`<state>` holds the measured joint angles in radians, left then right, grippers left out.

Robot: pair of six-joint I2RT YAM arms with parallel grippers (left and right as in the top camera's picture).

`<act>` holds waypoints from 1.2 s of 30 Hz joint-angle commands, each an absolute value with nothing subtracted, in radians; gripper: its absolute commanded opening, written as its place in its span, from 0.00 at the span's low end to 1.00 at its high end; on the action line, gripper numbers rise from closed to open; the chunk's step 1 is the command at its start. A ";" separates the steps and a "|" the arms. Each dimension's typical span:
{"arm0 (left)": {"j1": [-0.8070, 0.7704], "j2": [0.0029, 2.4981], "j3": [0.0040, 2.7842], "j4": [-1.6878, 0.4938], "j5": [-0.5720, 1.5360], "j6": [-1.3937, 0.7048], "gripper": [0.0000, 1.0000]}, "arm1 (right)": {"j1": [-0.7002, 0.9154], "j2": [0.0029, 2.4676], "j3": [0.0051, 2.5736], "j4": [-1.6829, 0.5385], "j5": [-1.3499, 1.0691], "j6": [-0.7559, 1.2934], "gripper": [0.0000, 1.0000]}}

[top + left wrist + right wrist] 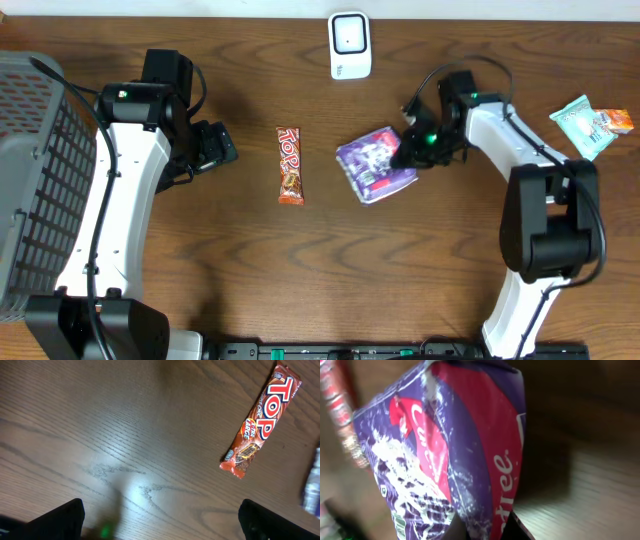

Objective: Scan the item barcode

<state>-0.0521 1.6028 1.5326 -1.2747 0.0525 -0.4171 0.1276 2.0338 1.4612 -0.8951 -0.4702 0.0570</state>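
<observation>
Right arm (520, 150) jaws pinch right end of purple packet (372, 163), mid counter, long side slanted. White scanner (350, 45) sits at far edge, just beyond packet, a bit left. Nothing between them. Right arm nearer. Left arm (130, 170) jaws spread wide, empty, left of red candy bar (290, 165). Teal packet (590, 125) by right edge and basket (30, 180) at left edge are out of way.

Basket (40, 170) cut off at L edge; purple pkt (470, 460) blurry, txt unreadable
</observation>
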 commanded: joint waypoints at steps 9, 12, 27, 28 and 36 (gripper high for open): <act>-0.050 1.608 1.531 -1.275 0.041 -0.404 0.98 | 0.355 1.838 1.539 -1.056 0.775 0.411 0.01; -0.050 1.608 1.531 -1.275 0.041 -0.404 0.98 | 0.387 1.871 1.509 -1.029 0.767 0.416 0.01; -0.050 1.608 1.531 -1.275 0.041 -0.404 0.98 | 0.625 2.025 1.534 -1.034 0.565 0.441 0.31; -0.050 1.608 1.531 -1.275 0.041 -0.404 0.98 | 0.648 2.025 1.557 -1.044 0.555 0.441 0.47; -0.050 1.608 1.531 -1.275 0.041 -0.404 0.98 | 0.692 2.025 1.808 -1.182 0.539 0.441 0.78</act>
<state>-0.0521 1.6028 1.5326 -1.2747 0.0525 -0.4171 0.7147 2.0224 1.7153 -1.1625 0.5541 0.4294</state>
